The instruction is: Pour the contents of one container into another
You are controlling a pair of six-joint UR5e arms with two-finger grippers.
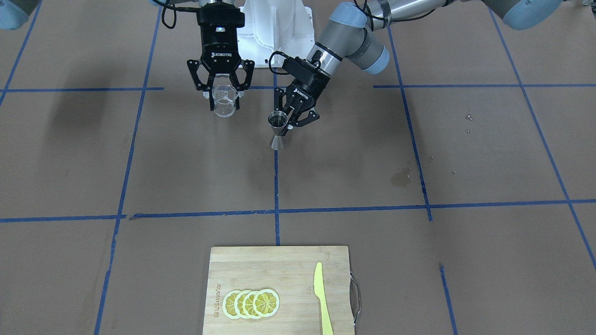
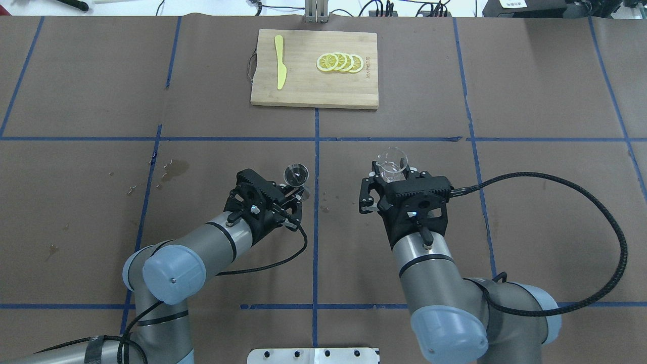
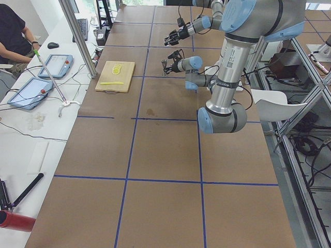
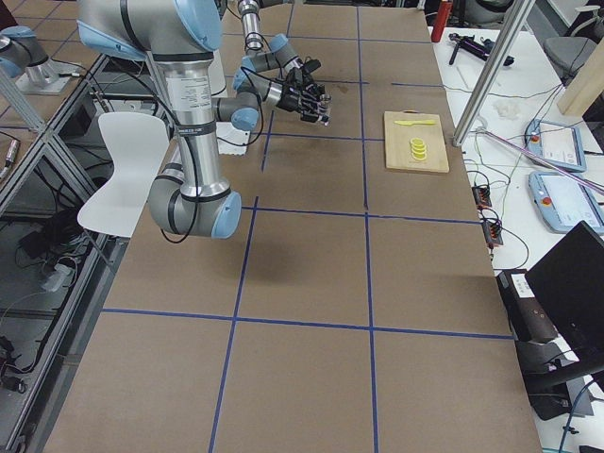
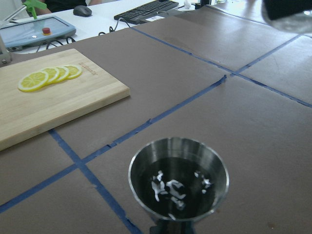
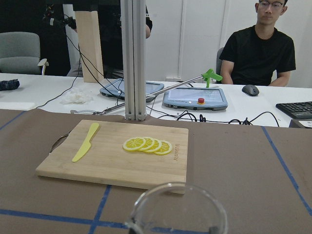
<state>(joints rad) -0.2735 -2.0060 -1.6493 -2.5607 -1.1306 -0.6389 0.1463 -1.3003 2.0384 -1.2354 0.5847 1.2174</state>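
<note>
The steel jigger (image 1: 278, 129) is held upright in the air near the table's middle blue line, and my left gripper (image 1: 287, 122) is shut on its waist. In the left wrist view the jigger's upper cup (image 5: 178, 183) looks dark inside, with bright glints like liquid. My right gripper (image 1: 225, 105) is shut on the small clear glass (image 1: 225, 110) and holds it upright above the table, about a hand's width from the jigger. From overhead the glass (image 2: 391, 163) is to the right of the jigger (image 2: 295, 174). The rim of the glass (image 6: 178, 209) fills the bottom of the right wrist view.
A wooden cutting board (image 2: 303, 91) lies at the far edge, carrying lemon slices (image 2: 339, 62) and a yellow plastic knife (image 2: 279, 68). Wet stains (image 2: 172, 169) mark the brown paper left of the jigger. A seated person (image 6: 263, 46) and tablets are beyond the table.
</note>
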